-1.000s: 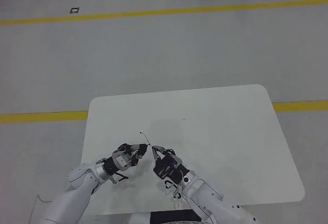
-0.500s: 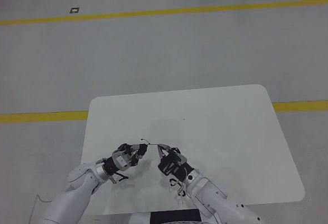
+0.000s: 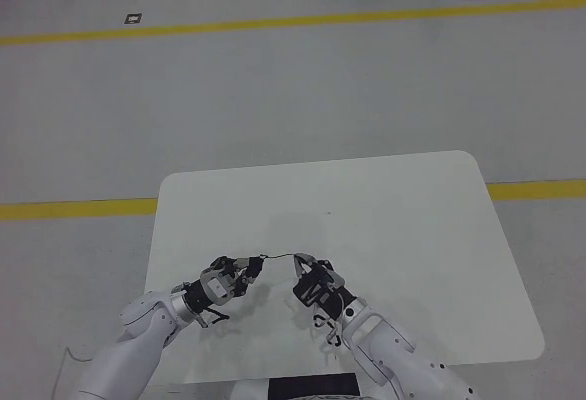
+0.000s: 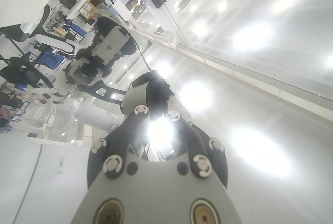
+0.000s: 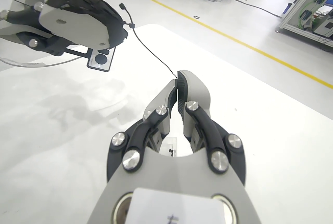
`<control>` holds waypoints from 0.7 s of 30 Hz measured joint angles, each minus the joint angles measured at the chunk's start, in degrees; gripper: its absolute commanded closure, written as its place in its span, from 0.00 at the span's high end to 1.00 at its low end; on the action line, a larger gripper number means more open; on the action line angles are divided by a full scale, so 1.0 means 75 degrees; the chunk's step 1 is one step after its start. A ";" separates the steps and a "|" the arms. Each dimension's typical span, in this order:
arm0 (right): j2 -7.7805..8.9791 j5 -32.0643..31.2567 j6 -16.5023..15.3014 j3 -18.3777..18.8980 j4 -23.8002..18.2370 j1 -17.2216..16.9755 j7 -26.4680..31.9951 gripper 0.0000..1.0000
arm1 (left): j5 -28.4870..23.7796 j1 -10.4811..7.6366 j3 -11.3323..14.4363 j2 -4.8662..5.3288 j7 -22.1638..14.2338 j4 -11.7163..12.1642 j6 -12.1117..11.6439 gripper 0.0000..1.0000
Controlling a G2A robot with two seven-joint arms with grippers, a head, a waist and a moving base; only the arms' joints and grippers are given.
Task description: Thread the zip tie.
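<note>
A thin black zip tie (image 3: 279, 257) stretches in the air between my two grippers, low over the near part of the white table (image 3: 393, 210). My left gripper (image 3: 251, 268) is shut on the zip tie (image 5: 151, 51) by its small head, and a short end curls up past the fingers. My right gripper (image 5: 177, 79) is shut on the strap's other end, pinched at the very fingertips. In the left wrist view the zip tie (image 4: 145, 61) runs from my left gripper (image 4: 156, 78) toward the right gripper (image 4: 131, 44) farther off; glare hides the grip itself.
The white table's front edge (image 3: 273, 372) lies close under both arms. Bare tabletop extends behind and to the right of the grippers. A tiny dark speck (image 3: 326, 212) sits near the table's middle. Yellow floor lines (image 3: 63, 209) run beyond the table.
My right gripper has drawn away to the right with the strap end, so the span of zip tie between the grippers is longer. The end sticking up past the left gripper is shorter. The left gripper stayed put.
</note>
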 measured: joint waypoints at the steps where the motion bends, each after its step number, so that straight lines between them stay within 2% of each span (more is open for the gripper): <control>1: 0.0006 0.0000 0.0000 0.0015 0.0000 -0.0006 0.0007 0.00 | 0.0000 0.0000 0.0000 0.0000 0.0000 0.0000 0.0000 0.00; 19: 0.0108 0.0002 0.0035 0.0129 -0.0057 -0.0078 0.0131 0.00 | 0.0000 0.0000 0.0000 0.0000 0.0000 0.0000 0.0000 0.00; 20: 0.0107 0.0019 0.0040 0.0137 -0.0083 -0.0102 0.0127 0.08 | 0.0000 0.0000 0.0000 0.0000 0.0000 0.0000 0.0000 0.00; 21: 0.0104 0.0091 0.0011 0.0152 -0.0135 -0.0142 0.0102 0.38 | 0.0000 0.0000 0.0000 0.0000 0.0000 0.0000 0.0000 0.00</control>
